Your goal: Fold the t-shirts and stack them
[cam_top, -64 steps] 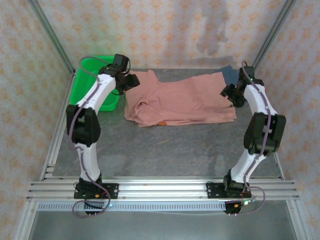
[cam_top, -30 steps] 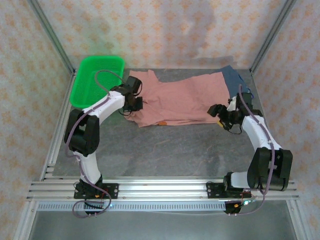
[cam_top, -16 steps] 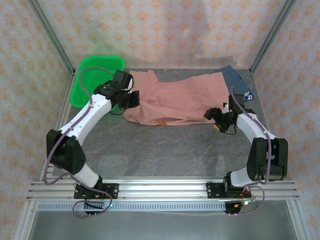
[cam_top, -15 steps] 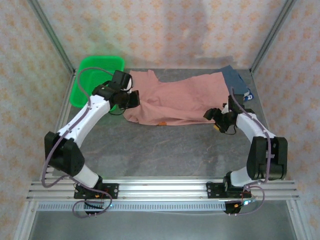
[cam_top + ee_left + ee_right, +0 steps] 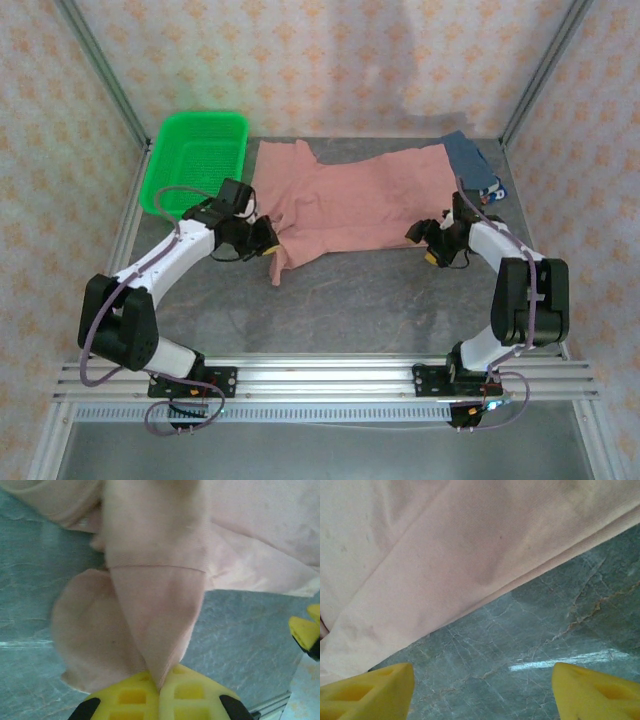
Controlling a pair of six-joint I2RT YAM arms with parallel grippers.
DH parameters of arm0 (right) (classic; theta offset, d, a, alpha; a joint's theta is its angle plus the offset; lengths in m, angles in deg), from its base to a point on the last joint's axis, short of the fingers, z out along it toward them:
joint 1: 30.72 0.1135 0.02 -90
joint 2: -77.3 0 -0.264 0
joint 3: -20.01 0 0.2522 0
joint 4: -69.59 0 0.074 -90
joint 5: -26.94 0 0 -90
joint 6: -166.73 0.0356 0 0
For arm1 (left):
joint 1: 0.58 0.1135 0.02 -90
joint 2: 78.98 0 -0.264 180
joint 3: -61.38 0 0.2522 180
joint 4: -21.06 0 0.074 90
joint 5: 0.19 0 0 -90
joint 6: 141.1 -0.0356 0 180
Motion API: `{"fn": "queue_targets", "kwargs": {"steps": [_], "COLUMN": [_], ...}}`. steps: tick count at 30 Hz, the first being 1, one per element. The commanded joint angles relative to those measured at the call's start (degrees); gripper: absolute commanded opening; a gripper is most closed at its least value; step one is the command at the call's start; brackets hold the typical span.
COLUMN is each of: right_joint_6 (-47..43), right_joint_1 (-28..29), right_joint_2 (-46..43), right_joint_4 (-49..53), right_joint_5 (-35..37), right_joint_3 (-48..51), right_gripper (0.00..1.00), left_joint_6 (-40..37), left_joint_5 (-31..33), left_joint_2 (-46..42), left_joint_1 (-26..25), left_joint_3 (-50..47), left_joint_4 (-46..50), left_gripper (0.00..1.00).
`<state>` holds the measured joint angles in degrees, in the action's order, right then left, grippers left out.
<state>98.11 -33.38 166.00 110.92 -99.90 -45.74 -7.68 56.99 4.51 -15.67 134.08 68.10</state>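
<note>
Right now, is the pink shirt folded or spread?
Spread, not folded: the shirt lies mostly flat on the table; one corner is bunched, pinched in the shut left jaws.

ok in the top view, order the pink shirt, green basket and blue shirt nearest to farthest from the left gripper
1. pink shirt: its corner is pinched in the shut left gripper, near left.
2. green basket: behind the gripper, far left corner.
3. blue shirt: far right corner.

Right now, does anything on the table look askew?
The pink shirt is askew: its near-left corner is stretched into a bunched tail, pinched in the shut left gripper. The blue shirt lies partly under it.
</note>
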Motion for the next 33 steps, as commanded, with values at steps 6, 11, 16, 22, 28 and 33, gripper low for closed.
{"fn": "queue_targets", "kwargs": {"steps": [6,11,16,22,28,33], "right_joint_6": [-0.26,-1.37,-3.51,-5.85,-5.68,-4.78], "right_joint_1": [0.74,0.73,0.72,0.65,-0.56,-3.65], "right_joint_2": [0.42,-1.02,-3.8,-5.98,-5.83,-6.11], "right_joint_4": [1.08,2.93,5.85,10.12,9.88,8.47], "right_joint_5": [0.42,0.59,0.89,2.16,1.0,-1.07], "right_joint_3": [-2.03,-1.45,-0.95,-0.73,-0.75,-0.92], "right_gripper": [0.73,0.73,0.74,0.74,0.75,0.75], "left_joint_6": [-2.84,-6.38,-5.06,-6.79,-7.49,-6.21], "left_joint_5": [-0.61,1.53,1.46,6.5,8.24,12.44], "left_joint_2": [7.52,12.11,7.3,-10.32,-16.47,-17.01], "left_joint_1": [8.56,10.54,10.87,9.84,3.25,-0.33], "left_joint_3": [-3.78,-2.01,-2.69,-9.42,-20.3,-28.66], "left_joint_4": [-11.53,-10.38,-8.75,1.88,-2.85,-14.83], "left_gripper": [0.0,0.02,0.51,0.62,0.6,0.55]}}
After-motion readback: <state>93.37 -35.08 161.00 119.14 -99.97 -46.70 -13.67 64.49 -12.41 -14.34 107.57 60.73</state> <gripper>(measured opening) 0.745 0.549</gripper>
